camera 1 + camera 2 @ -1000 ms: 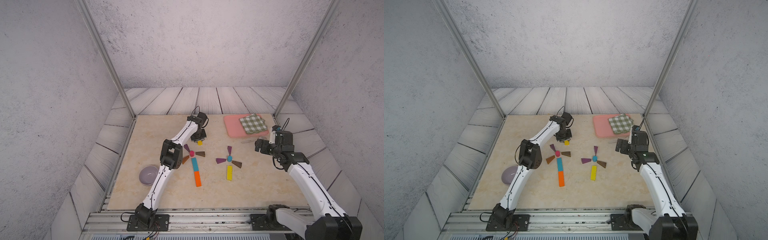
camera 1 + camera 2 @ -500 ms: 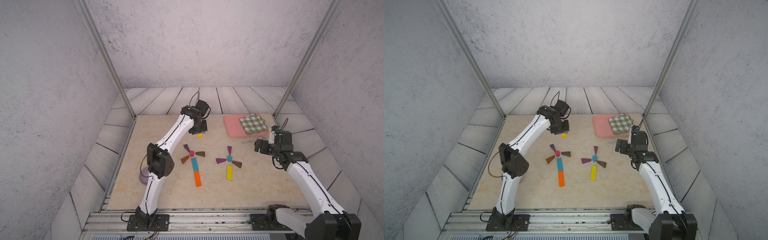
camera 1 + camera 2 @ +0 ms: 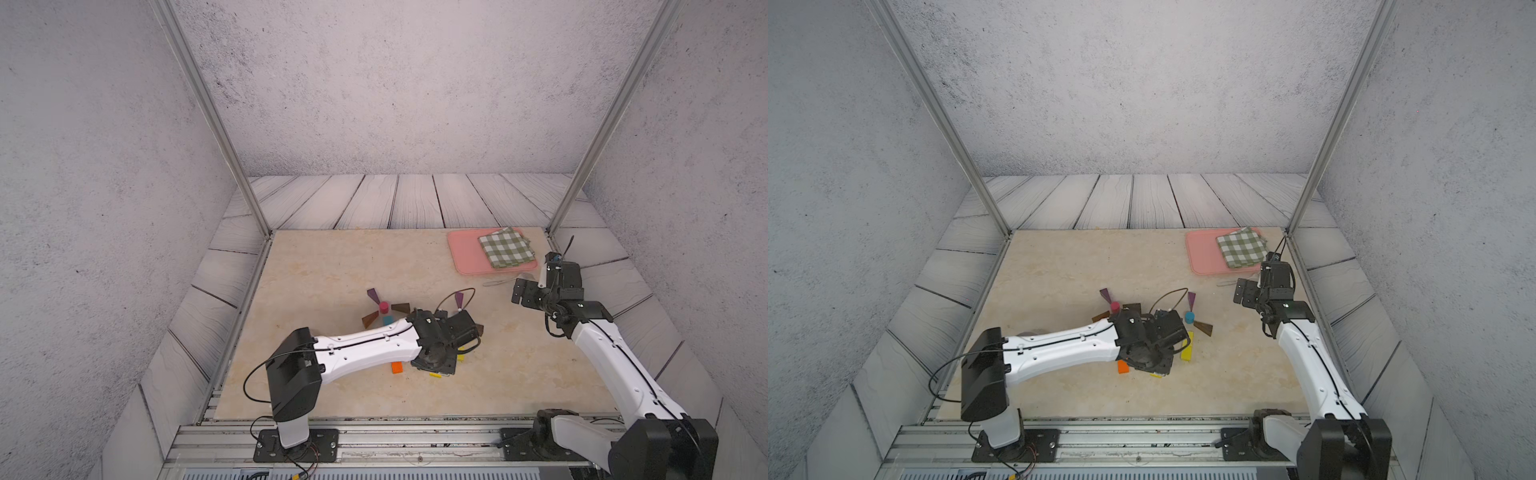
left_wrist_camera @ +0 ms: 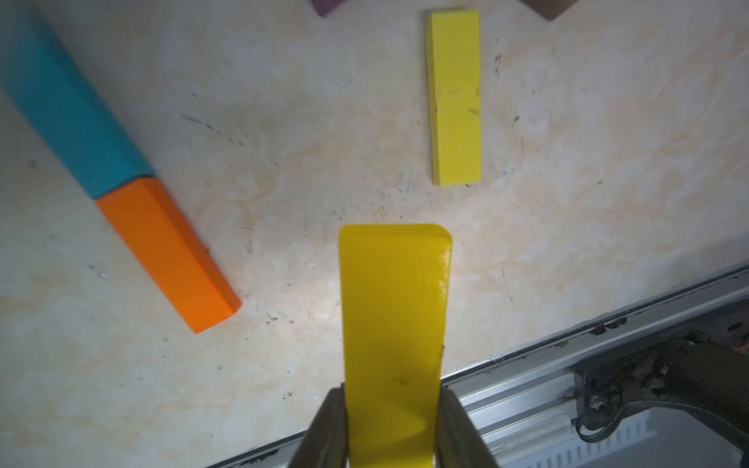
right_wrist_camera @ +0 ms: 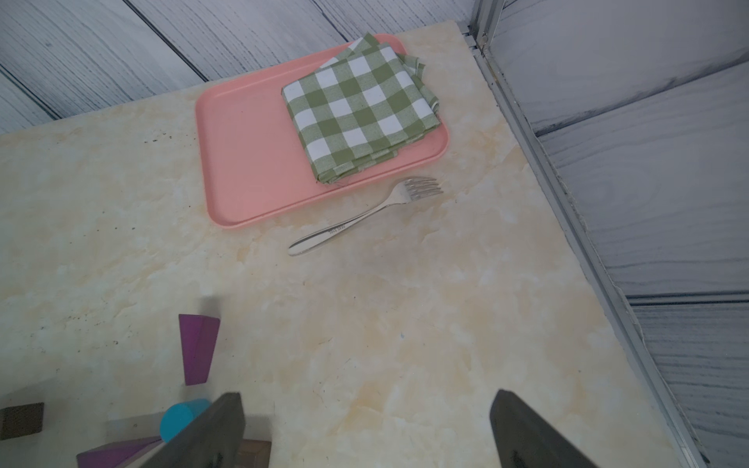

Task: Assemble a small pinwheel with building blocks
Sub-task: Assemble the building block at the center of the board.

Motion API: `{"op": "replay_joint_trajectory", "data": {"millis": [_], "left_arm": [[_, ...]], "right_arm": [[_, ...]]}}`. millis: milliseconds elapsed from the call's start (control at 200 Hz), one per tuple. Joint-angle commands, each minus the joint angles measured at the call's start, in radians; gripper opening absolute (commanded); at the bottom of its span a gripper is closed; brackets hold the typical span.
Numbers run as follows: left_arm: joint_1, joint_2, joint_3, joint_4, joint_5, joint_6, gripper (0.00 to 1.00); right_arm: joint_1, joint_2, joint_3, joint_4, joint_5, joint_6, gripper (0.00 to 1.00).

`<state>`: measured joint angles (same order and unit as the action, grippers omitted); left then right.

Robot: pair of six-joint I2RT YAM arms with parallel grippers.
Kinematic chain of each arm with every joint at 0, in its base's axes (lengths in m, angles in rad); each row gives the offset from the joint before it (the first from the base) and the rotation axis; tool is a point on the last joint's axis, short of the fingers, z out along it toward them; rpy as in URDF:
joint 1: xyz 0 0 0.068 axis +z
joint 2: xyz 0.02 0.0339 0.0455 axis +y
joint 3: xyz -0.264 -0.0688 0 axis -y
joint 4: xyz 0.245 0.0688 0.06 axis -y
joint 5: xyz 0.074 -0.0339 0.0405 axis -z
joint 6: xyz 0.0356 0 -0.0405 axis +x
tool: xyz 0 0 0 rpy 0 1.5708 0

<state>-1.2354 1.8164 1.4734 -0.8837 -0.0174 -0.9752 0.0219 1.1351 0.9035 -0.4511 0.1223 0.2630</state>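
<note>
**Operator:** Where do my blocks sit, starting at the left?

**Spotter:** Your pink cylinder [image 3: 383, 307] stands with a purple wedge [image 3: 372, 295] and 2 brown wedges [image 3: 400, 308] fanned round it. The teal bar [image 4: 69, 109] and orange bar [image 4: 166, 251] lie end to end, touching.

**Operator:** And my left claw?

**Spotter:** Your left claw [image 4: 391, 409] is narrow, pinching a yellow bar [image 4: 393, 308] by its sides over the table near the front rail. A 2nd yellow bar [image 4: 454, 97] lies flat beyond it, apart from it.

**Operator:** Further right?

**Spotter:** The blue cylinder [image 3: 1189, 318] has a 2nd purple wedge [image 3: 1191, 298] just behind it and a 3rd brown wedge [image 3: 1203, 328] beside it. Your right claw [image 5: 364, 425] hangs wide with nothing between its jaws, over bare table. The fork [image 5: 364, 214] lies just beside the tray [image 5: 243, 162], which carries a folded cloth [image 5: 360, 109].
</note>
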Motion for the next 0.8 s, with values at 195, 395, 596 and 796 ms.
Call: {"op": "replay_joint_trajectory", "data": {"millis": [195,395,596,796], "left_arm": [[-0.044,0.147,0.027,0.095,0.020,-0.076,0.03],[-0.049,0.224,0.070,0.084,0.038,-0.078,0.03],[-0.045,0.273,0.107,0.089,0.060,-0.078,0.06],[-0.046,0.303,0.121,0.095,0.079,-0.086,0.07]], "right_arm": [[-0.005,-0.011,-0.030,0.021,0.040,0.022,0.99],[-0.006,-0.011,-0.028,0.016,0.050,0.021,0.99],[-0.006,-0.013,-0.033,0.016,0.051,0.021,0.99],[-0.007,-0.018,-0.040,0.020,0.045,0.022,0.99]]}}
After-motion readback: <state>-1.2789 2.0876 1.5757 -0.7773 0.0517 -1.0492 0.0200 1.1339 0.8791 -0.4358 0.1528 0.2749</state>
